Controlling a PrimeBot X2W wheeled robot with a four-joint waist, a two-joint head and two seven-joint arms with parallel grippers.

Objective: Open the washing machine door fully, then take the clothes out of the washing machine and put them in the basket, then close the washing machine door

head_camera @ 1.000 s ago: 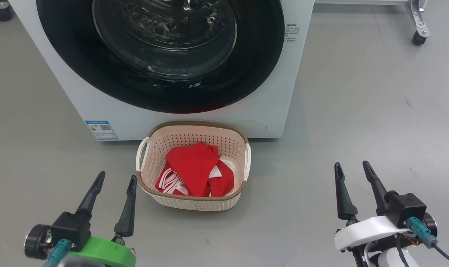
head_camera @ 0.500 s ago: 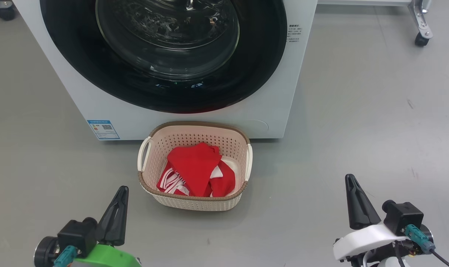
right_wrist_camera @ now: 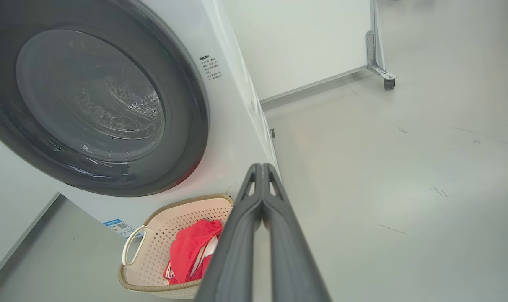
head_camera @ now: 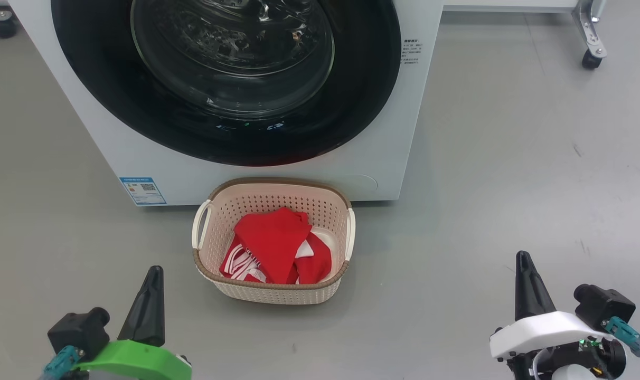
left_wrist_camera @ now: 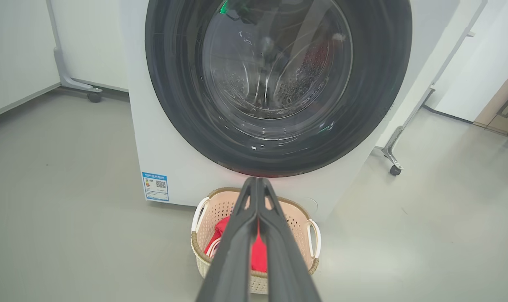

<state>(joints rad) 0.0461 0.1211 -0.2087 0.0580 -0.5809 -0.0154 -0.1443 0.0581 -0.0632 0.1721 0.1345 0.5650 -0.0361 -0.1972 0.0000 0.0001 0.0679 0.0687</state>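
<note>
left gripper (head_camera: 154, 277) and right gripper (head_camera: 524, 261) have pinched closed, empty; red clothes (head_camera: 270, 245) lie in the basket (head_camera: 278, 182); washing machine door (head_camera: 357, 100) closed.

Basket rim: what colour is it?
The basket's rim is woven-look brown; the head view shows it best.

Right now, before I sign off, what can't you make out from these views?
Head view: top of the washing machine door, cut off by the upper edge.
Every view: drum depths, dimmed by glare on the door glass.
Head view: blue label print, too small.
Left wrist view: clothes in the basket, partly behind the shut left claw.
</note>
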